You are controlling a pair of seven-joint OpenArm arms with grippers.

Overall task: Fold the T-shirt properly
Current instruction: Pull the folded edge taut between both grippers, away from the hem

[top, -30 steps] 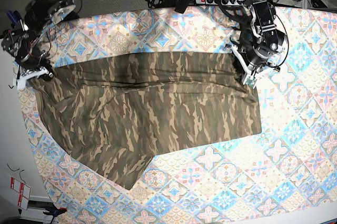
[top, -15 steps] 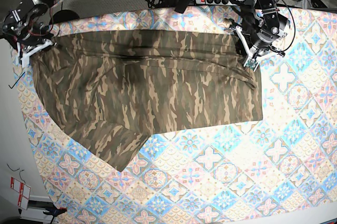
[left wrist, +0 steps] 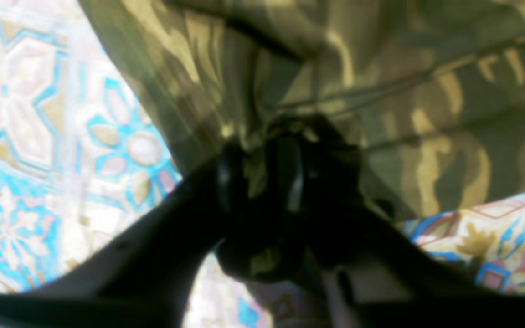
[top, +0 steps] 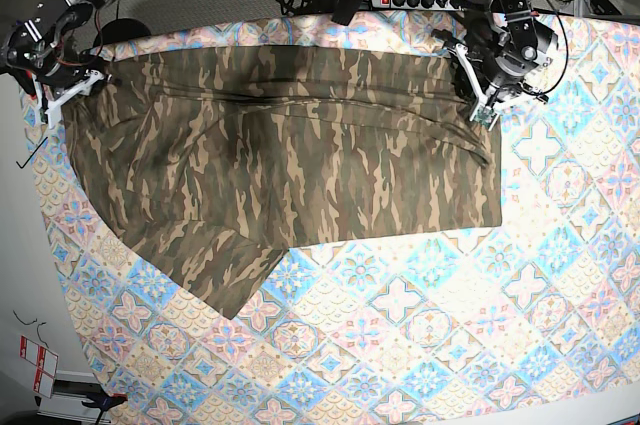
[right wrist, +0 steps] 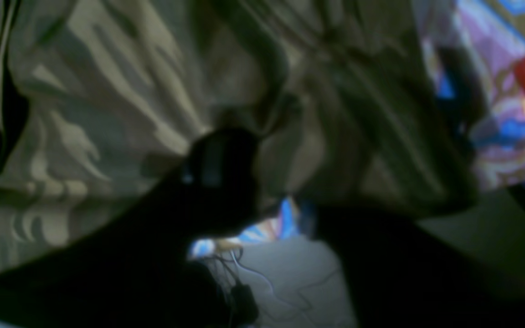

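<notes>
1. You had the camouflage T-shirt (top: pixel 280 160) spread nearly flat across the patterned tablecloth (top: pixel 450 325) on the table, one sleeve trailing toward the near-left.
2. Your left pincer (top: pixel 478 110) was clamped on bunched cloth at the shirt's far corner; the wrist view confirmed fabric between the fingers.
3. Your right pincer (top: pixel 52 100) was letting go of the opposite far corner.
4. No fold lay completed; by my judgement, you were only at the spreading stage, every fold outstanding.

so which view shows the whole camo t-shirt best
The base view: the camouflage T-shirt lies spread across the patterned tablecloth, its whole outline visible. The left wrist view shows only blurred cloth bunched at the left hand; the right wrist view shows dark folds at the right hand.
</notes>
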